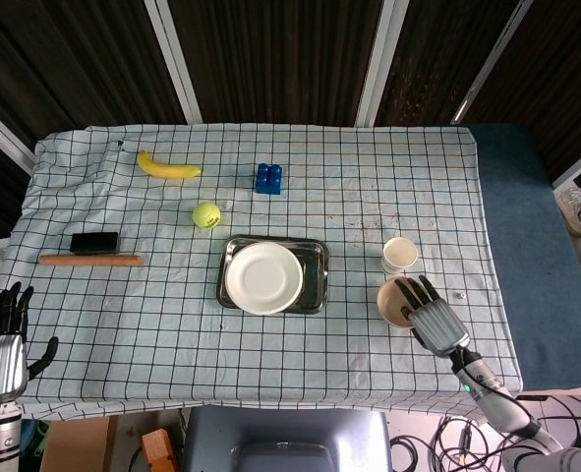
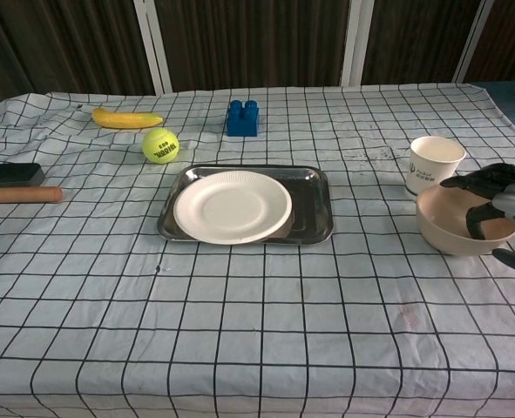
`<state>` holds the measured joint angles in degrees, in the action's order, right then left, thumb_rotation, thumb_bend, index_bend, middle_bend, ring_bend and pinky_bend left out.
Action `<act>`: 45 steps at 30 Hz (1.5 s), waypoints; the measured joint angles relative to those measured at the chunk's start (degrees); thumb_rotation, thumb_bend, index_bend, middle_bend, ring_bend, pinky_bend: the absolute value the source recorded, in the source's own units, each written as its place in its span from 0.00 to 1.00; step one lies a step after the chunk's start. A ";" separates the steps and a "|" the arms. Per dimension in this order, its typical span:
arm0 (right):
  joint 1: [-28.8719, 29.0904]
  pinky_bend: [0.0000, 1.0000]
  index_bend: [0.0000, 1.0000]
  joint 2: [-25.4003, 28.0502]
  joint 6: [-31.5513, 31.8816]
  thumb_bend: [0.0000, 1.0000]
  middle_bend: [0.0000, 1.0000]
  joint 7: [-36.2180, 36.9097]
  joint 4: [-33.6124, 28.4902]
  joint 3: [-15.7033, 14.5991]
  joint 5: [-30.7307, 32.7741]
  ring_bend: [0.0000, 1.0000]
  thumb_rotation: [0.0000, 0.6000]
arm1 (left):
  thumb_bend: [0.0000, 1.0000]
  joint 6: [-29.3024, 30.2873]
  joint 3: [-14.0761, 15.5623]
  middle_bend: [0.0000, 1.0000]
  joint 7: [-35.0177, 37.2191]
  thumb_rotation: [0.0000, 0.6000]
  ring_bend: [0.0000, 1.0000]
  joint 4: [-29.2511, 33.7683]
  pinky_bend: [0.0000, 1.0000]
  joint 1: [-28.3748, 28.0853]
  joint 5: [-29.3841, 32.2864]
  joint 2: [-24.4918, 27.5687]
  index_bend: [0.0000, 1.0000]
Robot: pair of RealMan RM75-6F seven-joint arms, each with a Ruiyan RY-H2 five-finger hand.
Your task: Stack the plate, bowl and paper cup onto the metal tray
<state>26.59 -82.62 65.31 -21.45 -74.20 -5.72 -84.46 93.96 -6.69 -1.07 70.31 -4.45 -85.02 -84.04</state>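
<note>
On the checked desk (image 2: 240,348), the plate (image 2: 232,205) already lies in the tray (image 2: 314,209) at centre, while right of frame the right robot hand (image 2: 499,200) curls fingers into the bowl (image 2: 444,228) beside the cup (image 2: 433,164), grasp uncertain.

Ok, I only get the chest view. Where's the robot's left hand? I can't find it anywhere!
Observer: The head view shows it. The left hand hangs off the near left corner of the table, fingers apart, holding nothing.
Operator: And my right hand is cut off at the edge. Is all of it on the bowl?
Observer: No. From above, only the fingers of the right hand cover the bowl; the palm sits outside its near right rim.
</note>
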 measured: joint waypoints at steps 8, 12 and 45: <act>-1.25 0.00 0.63 -1.94 2.54 0.43 0.01 2.32 3.45 1.15 -2.09 0.00 1.00 | 0.30 -0.41 -0.12 0.00 0.18 1.00 0.00 -0.21 0.00 -0.09 0.30 0.00 0.00; -1.60 0.00 0.65 -2.39 4.15 0.43 0.03 2.51 3.88 1.72 -3.35 0.00 1.00 | 0.30 -0.40 -0.10 0.00 -0.01 1.00 0.00 -0.39 0.00 -0.11 0.24 -0.04 0.00; 12.04 0.00 0.66 -20.88 2.90 0.42 0.07 -12.65 4.90 18.08 -4.13 0.00 1.00 | 0.30 -1.12 -0.43 0.00 0.23 1.00 0.00 -0.39 0.00 -0.32 0.89 -0.12 0.00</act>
<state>38.63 -103.50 68.21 -34.10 -69.30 12.36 -88.59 92.84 -7.12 -0.84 69.92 -4.77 -84.13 -84.16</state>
